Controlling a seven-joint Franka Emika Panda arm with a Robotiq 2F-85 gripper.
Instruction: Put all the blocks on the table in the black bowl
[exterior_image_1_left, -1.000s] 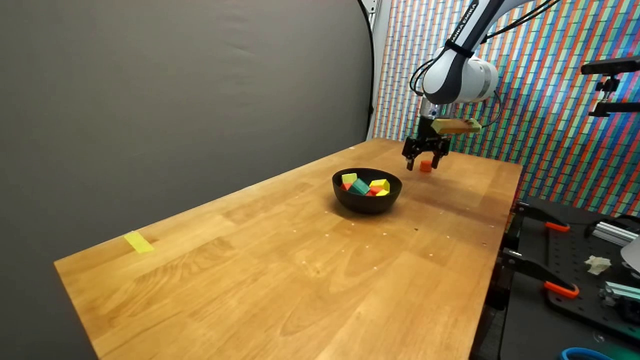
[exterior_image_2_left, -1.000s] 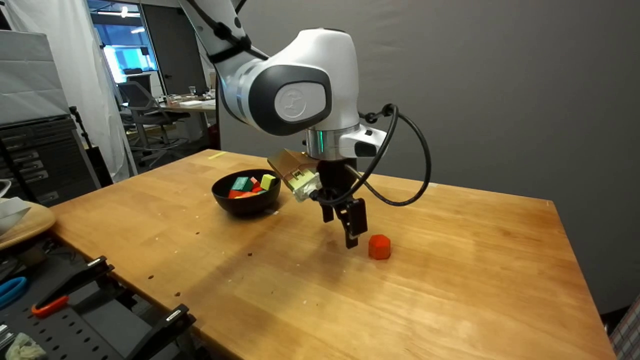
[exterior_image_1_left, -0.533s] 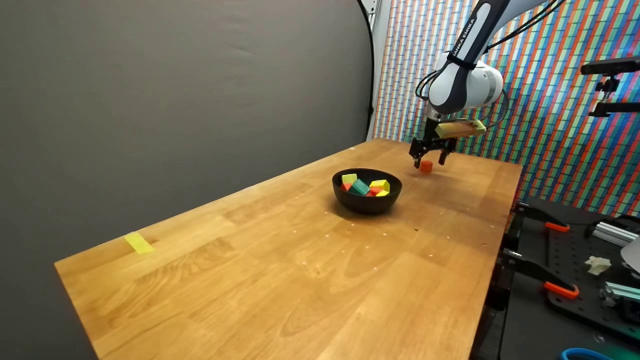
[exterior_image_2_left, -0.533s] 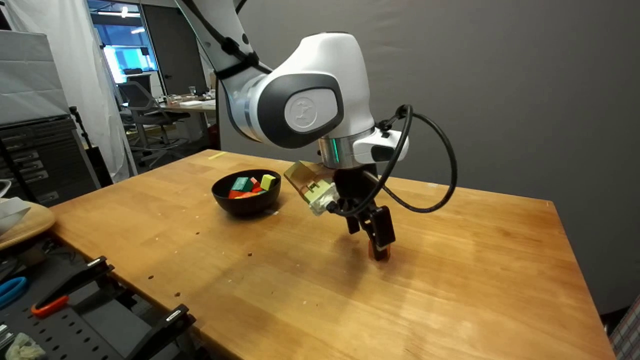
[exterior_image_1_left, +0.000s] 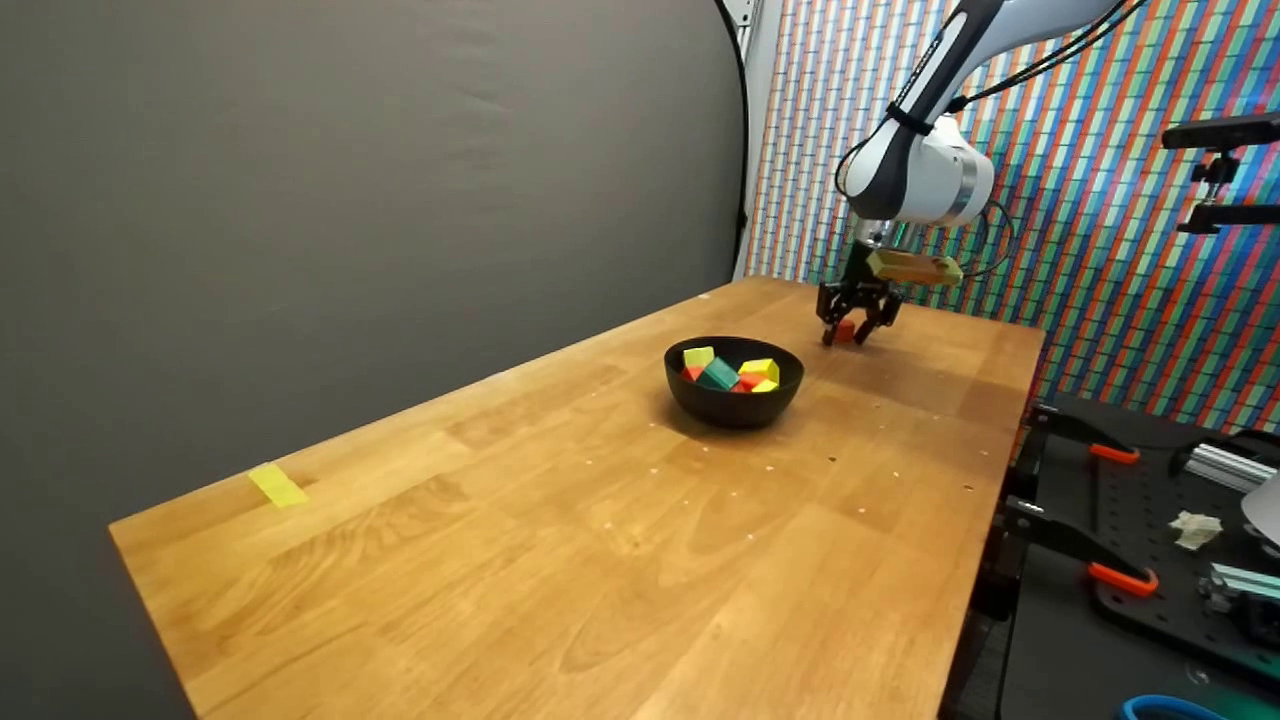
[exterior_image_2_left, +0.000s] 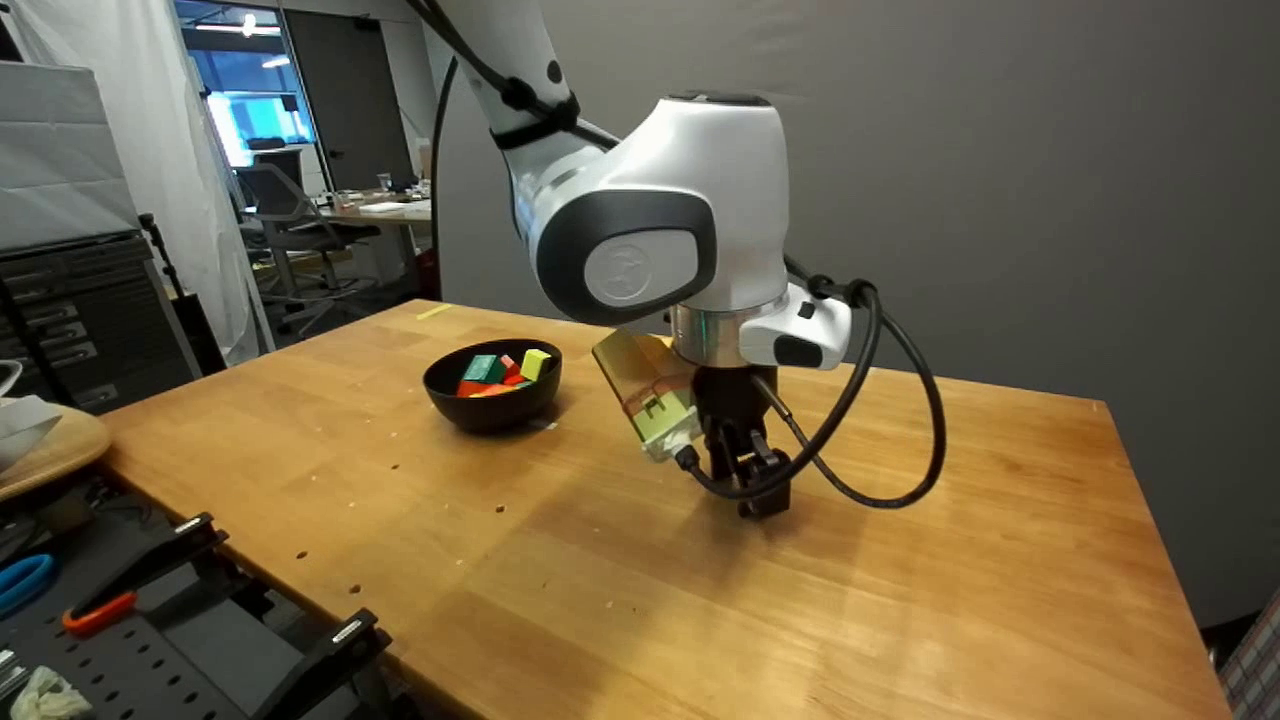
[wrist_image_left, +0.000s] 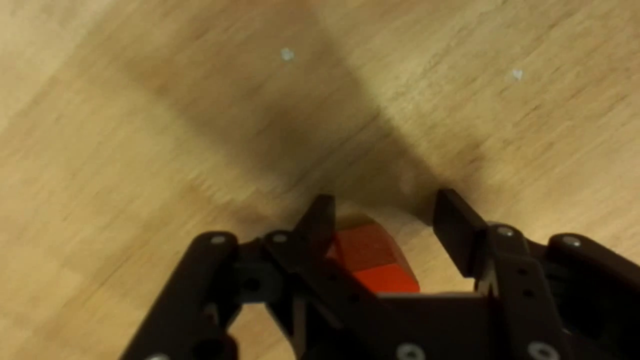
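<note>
The fingers are spread, one on each side of the red block, which rests on the tabletop. In the wrist view, a gap separates the block from the right-side finger; contact with the left-side finger cannot be determined. In both exterior views, the black bowl stands left of the fingers and contains red, green and yellow blocks.

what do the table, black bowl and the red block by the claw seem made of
Table: likely wood, satin finish; grain and plank-like patches show, with soft glare.
Black bowl: perhaps plastic, mostly matte; evenly dark wall, little shine, though coated metal is possible.
Red block: painted wood or plastic, can't tell; smooth-looking, flat red faces, no visible grain.
</note>
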